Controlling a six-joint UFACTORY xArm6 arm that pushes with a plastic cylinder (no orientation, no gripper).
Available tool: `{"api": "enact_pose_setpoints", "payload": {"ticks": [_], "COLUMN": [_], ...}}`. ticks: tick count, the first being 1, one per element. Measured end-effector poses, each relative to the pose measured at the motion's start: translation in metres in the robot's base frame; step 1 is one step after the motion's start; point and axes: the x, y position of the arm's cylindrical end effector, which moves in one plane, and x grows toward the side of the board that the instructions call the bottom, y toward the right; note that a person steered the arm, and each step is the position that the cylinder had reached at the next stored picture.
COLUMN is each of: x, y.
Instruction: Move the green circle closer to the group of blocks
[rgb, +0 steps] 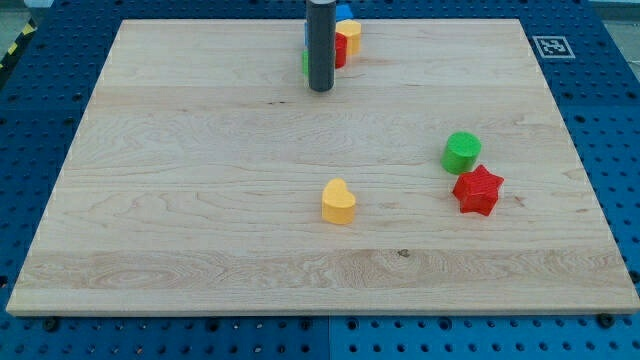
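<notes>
The wooden table is filling most of the frame, lying on a blue perforated base. My rod is coming down at the top centre, and my tip is resting just below and left of a cluster of blocks at the top edge, where red, yellow, blue and a sliver of green are showing, partly hidden behind the rod. There is no hand on this arm, so nothing is spread or pinching.

The green circle is sitting at the right of the frame, well apart from that cluster, touching or nearly touching the red star just below it. The yellow heart is lying alone at lower centre.

The approach step appears not yet started. Next, my tip probably needs to travel round to the circle's lower right side, squeezing between it and the star, then push up and left.
</notes>
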Motion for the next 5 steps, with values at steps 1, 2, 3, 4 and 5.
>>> {"api": "enact_pose_setpoints", "payload": {"ticks": [1, 2, 3, 4, 5], "x": [-0.01, -0.013, 0.006, 0.049, 0.05], "y": [0.0, -0.002, -0.012, -0.002, 0.079]}}
